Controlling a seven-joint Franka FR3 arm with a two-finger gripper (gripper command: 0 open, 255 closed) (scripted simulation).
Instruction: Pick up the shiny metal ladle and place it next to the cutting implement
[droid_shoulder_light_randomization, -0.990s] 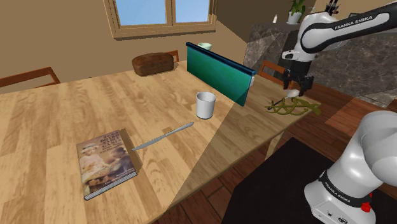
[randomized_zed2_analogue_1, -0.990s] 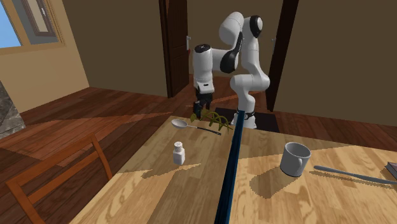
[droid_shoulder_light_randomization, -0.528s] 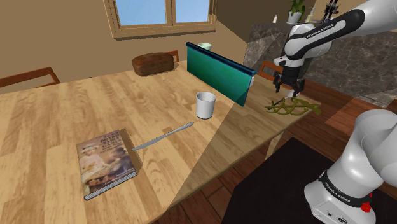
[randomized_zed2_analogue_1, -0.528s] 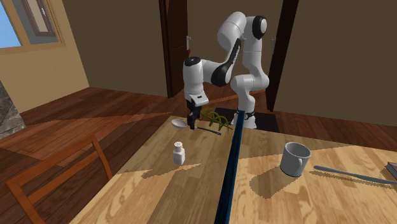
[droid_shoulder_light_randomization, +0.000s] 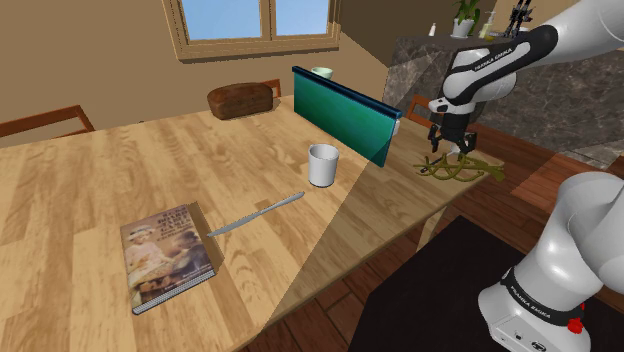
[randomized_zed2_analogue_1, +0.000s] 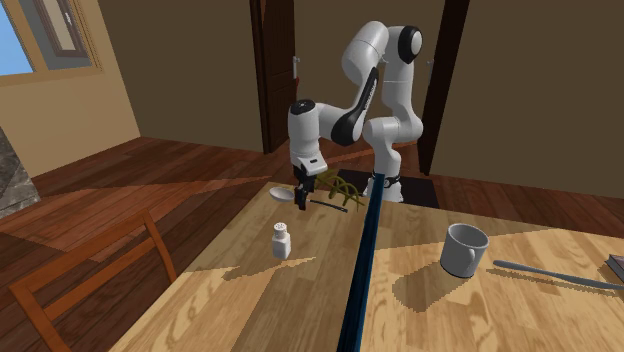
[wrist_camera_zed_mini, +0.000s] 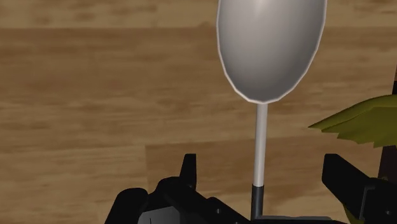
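The ladle (wrist_camera_zed_mini: 272, 48) has a shiny grey bowl and a thin handle (wrist_camera_zed_mini: 259, 146) with a dark end, and it lies flat on the wooden table. My gripper (wrist_camera_zed_mini: 262, 181) is low over it and open. The black fingers (wrist_camera_zed_mini: 189, 173) stand on either side of the handle without touching it. In the second exterior view the gripper (randomized_zed2_analogue_1: 302, 196) hangs just beside the ladle's bowl (randomized_zed2_analogue_1: 281, 195), near the table's far corner. The knife (droid_shoulder_light_randomization: 257, 214), long and grey, lies mid-table next to a book (droid_shoulder_light_randomization: 167, 254). In the shoulder view the gripper (droid_shoulder_light_randomization: 447, 142) is to the right of the teal divider.
An upright teal divider (droid_shoulder_light_randomization: 345, 112) crosses the table between ladle and knife. An olive leafy sprig (droid_shoulder_light_randomization: 462, 168) lies by the ladle's handle. A white mug (droid_shoulder_light_randomization: 322, 164) stands near the knife, a small shaker (randomized_zed2_analogue_1: 282, 241) near the ladle. A loaf (droid_shoulder_light_randomization: 241, 100) and chair (randomized_zed2_analogue_1: 80, 270) sit at the edges.
The arm has swung toward the shoulder view's left and lowered. The gripper went from above the sprig down to the ladle's handle. The ladle has not moved.
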